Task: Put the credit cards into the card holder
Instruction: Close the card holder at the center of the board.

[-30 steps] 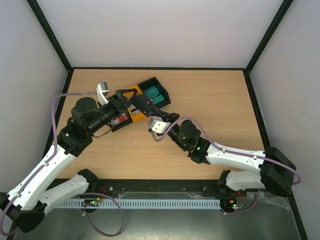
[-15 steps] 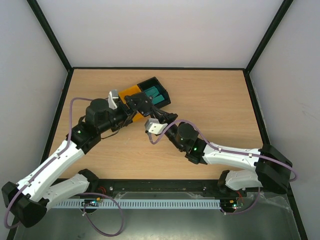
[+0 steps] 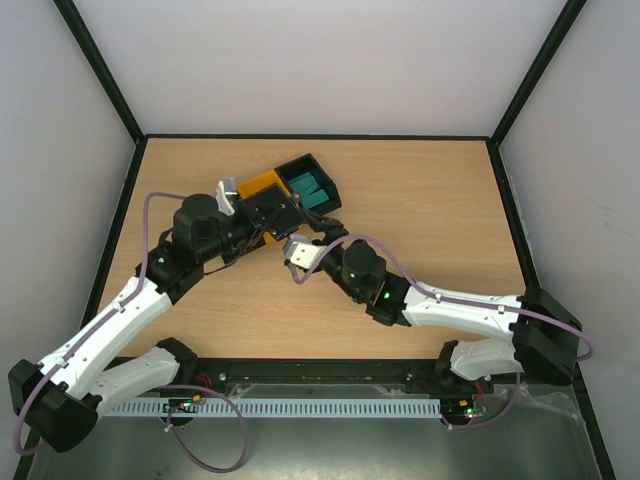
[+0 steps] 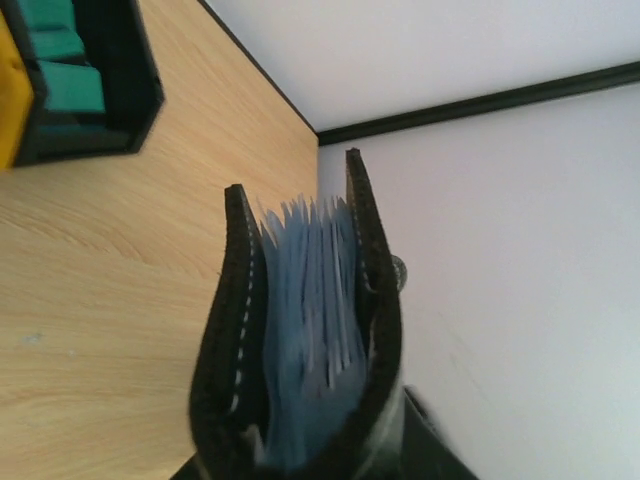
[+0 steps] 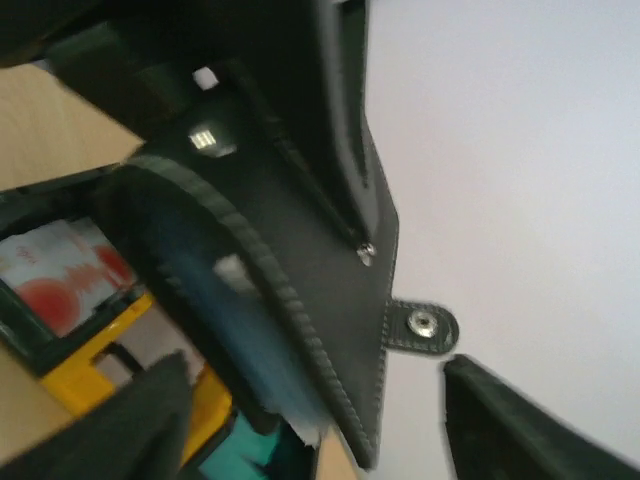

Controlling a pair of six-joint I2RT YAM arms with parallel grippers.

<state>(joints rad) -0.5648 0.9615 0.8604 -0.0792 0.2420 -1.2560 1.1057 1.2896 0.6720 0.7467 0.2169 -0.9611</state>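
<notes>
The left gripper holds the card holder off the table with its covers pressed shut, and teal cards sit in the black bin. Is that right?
Not quite. The card holder is open: the left wrist view shows its covers spread, blue inner slots fanned between them. The left gripper does hold it off the table, and teal cards sit in the black bin.

A robotics lab test cell: a light wooden tabletop (image 3: 430,200) enclosed by plain white panel walls (image 3: 330,60) and black frame struts (image 3: 100,70), with two cabled white-and-black robot arms (image 3: 110,320) based beside a slotted white rail (image 3: 320,408).
</notes>
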